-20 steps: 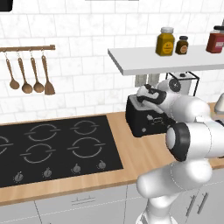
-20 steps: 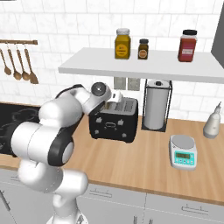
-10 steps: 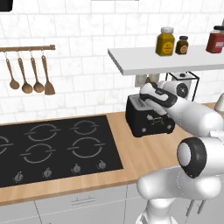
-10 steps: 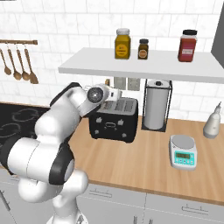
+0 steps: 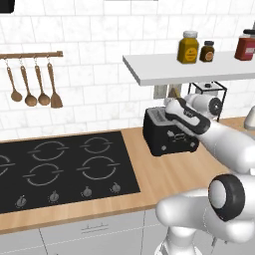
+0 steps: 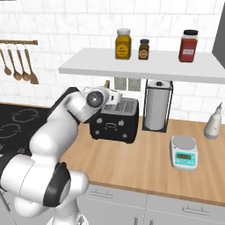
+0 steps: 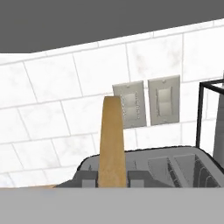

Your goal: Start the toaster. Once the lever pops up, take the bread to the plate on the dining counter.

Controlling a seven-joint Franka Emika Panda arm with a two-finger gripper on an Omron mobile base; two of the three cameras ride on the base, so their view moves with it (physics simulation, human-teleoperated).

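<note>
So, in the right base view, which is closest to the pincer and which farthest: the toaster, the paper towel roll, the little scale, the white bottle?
1. Toaster: right under the pincer, which is shut on the bread.
2. Paper towel roll: just right of the toaster, in its black stand.
3. Scale: further right, nearer the counter's front.
4. White bottle: far right, by the wall.

Left base view looks forward and down from behind-left; the toaster (image 5: 169, 133) sits right of centre. Right base view, from behind-right, shares it near the centre. Hand view skims close over its slots (image 7: 175, 168) toward the wall.
</note>
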